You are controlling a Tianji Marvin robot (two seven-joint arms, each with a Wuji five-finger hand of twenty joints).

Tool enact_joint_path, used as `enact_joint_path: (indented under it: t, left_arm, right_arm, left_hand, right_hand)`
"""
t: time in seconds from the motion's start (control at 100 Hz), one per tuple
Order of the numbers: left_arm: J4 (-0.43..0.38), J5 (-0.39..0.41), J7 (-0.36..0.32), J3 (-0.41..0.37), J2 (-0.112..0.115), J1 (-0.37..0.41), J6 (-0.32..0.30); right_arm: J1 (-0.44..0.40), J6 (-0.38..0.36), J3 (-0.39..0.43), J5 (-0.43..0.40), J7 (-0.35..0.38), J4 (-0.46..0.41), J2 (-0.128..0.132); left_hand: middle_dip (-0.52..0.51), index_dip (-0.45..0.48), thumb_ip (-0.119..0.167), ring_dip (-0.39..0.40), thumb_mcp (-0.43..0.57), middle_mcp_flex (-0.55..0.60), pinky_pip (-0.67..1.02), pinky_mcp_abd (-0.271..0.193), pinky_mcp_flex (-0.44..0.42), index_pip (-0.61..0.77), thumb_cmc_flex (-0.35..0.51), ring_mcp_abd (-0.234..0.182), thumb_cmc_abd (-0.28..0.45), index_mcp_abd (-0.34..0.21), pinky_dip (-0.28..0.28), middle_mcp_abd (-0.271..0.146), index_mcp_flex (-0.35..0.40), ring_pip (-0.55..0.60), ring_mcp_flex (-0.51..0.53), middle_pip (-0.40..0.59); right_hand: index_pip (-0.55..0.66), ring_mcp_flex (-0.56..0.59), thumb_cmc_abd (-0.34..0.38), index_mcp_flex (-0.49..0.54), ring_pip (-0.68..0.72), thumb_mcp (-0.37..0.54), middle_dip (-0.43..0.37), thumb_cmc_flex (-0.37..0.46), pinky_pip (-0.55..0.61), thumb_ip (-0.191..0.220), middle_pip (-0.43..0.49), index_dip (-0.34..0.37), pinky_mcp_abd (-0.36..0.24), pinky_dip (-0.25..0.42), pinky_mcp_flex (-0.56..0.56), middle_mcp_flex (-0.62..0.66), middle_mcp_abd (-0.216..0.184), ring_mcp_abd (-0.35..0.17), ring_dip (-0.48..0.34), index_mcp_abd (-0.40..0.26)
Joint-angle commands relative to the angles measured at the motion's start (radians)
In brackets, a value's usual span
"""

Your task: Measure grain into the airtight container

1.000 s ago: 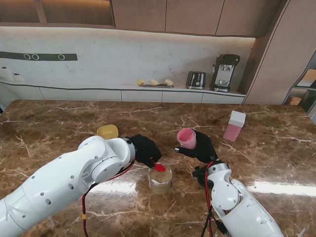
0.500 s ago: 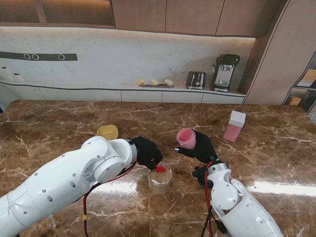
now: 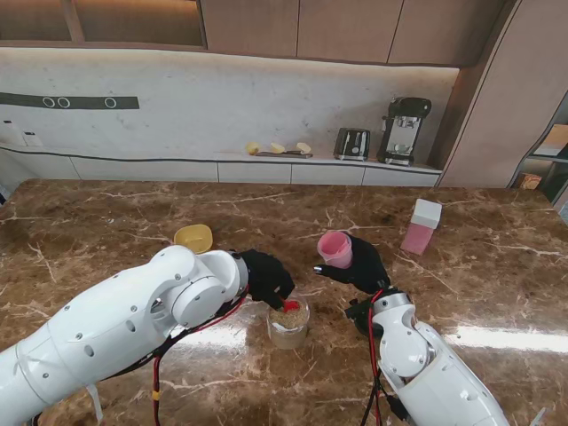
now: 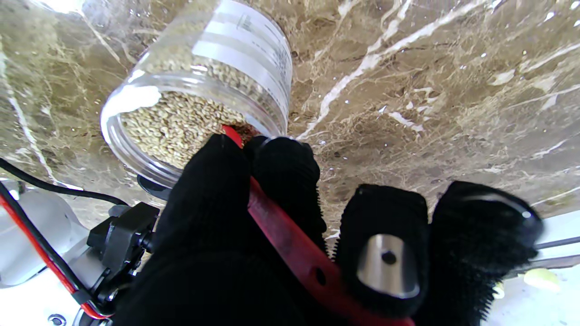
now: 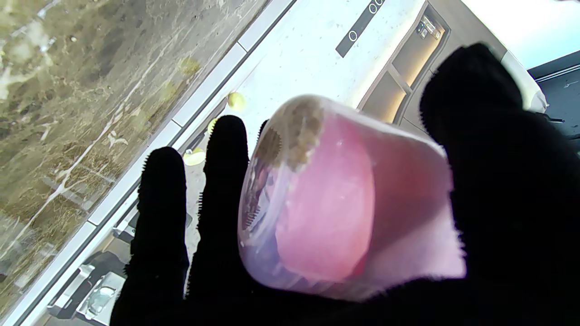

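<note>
Step in hand: scooping. Left hand (image 3: pixel 264 275), black-gloved, pinches the handle of a red plastic measuring scoop (image 4: pixel 290 235) between thumb and first fingers; the scoop's bowl is dipped into the clear round plastic jar of grain (image 3: pixel 288 324), which stands open on the brown marble bench (image 3: pixel 106 222) at about 6 o'clock of the stand view, just right of the left forearm. In the left wrist view the scoop tip is buried at the jar rim, so its fill cannot be judged.

Right hand (image 3: pixel 359 266) wraps a pink translucent airtight container (image 3: pixel 335 248), held off the bench at 1 o'clock of the jar, mouth up. A few grains already show inside it in the right wrist view.

Other items: yellow bowl-like lid (image 3: pixel 193 237) at 10 o'clock of the jar; pink box with white cap (image 3: pixel 421 225) far right.

Next move, as judged: lift the scoop level, carry it over the pink mouth, tip slowly. The opening looks narrow, so spilling is the risk.
</note>
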Motion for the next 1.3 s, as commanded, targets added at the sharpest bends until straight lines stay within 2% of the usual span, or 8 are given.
enact_joint_path:
  t: [0.0,0.45,1.29]
  left_arm:
    - [0.016,0.007,-0.009,0.007,0.002,0.004,0.001]
    - [0.023,-0.007,-0.011,0.017,0.003,-0.003,0.009]
    - [0.03,-0.163,-0.012,-0.027,-0.002,0.022,0.097]
  right_arm:
    - [-0.003,0.003,-0.002,0.007,0.013,0.007,-0.004]
    - [0.001,0.0,-0.004,0.008,0.011,0.013,-0.005]
    - [0.003,0.005,-0.008,0.009,0.012,0.017,-0.005]
  left_hand:
    - [0.009,-0.007,0.026,-0.005,0.062,0.059,0.085,0.005,0.021,-0.017,0.028,-0.033,0.004,-0.069,-0.01,-0.038,0.015,0.117,0.052,0.012]
    - [0.012,-0.002,0.026,-0.005,0.068,0.058,0.087,0.005,0.021,-0.023,0.025,-0.031,0.0,-0.065,-0.009,-0.038,0.017,0.117,0.052,0.016]
    - [0.013,0.02,0.022,-0.005,0.071,0.054,0.091,0.007,0.014,-0.021,0.02,-0.031,0.006,-0.073,-0.005,-0.038,0.011,0.117,0.052,0.015]
  right_hand:
    - [0.061,0.017,0.199,0.087,0.009,0.191,0.008,0.062,-0.011,-0.024,0.003,0.009,0.0,-0.003,-0.004,0.01,-0.016,-0.008,0.003,-0.143]
    - [0.061,0.017,0.201,0.087,0.009,0.19,0.007,0.061,-0.012,-0.024,0.002,0.01,0.0,-0.003,-0.004,0.007,-0.015,-0.008,0.004,-0.143]
    - [0.06,0.016,0.202,0.087,0.009,0.189,0.007,0.064,-0.013,-0.024,0.001,0.01,0.0,-0.002,-0.005,0.005,-0.014,-0.007,0.004,-0.141]
